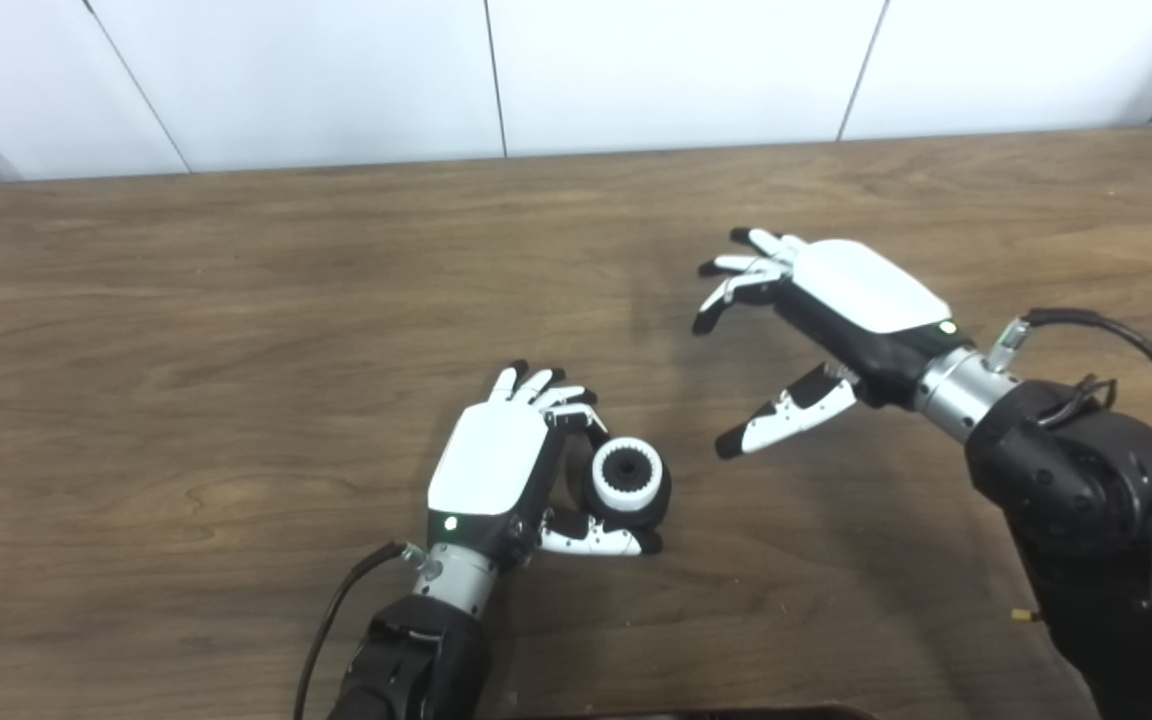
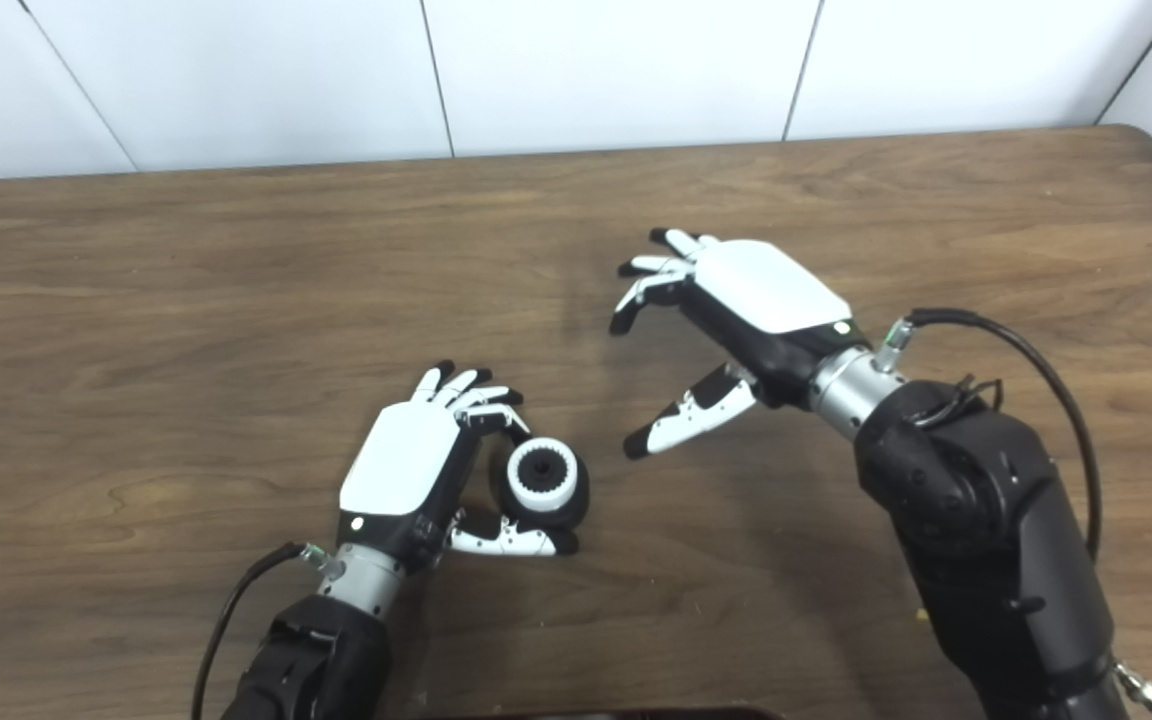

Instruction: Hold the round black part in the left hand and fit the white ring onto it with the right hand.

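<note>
holding: in the left eye view the left hand (image 1: 491, 470) is closed around the round black part (image 1: 636, 495), low on the counter (image 1: 186, 330), thumb under it and fingers curled over the far side.
ring: the white ring (image 1: 624, 478) sits on the black part, its toothed bore facing up and toward the camera; it looks already fitted, though how deep it is seated cannot be told.
why held so: the grasp leaves the ring's face clear on the side toward the other hand, likely so the ring could be reached there.
right hand, left eye view: the right hand (image 1: 816, 320) hovers well apart from the part, fingers and thumb spread, grasping nothing.
right eye view, left hand: same clasp on the black part, the ring's white band standing out against the dark body.
right eye view, right hand: released, thumb pointing down toward the part with bare counter between them.
judgement: the fitting step seems done; what remains is probably a check that the ring sits square.
</note>
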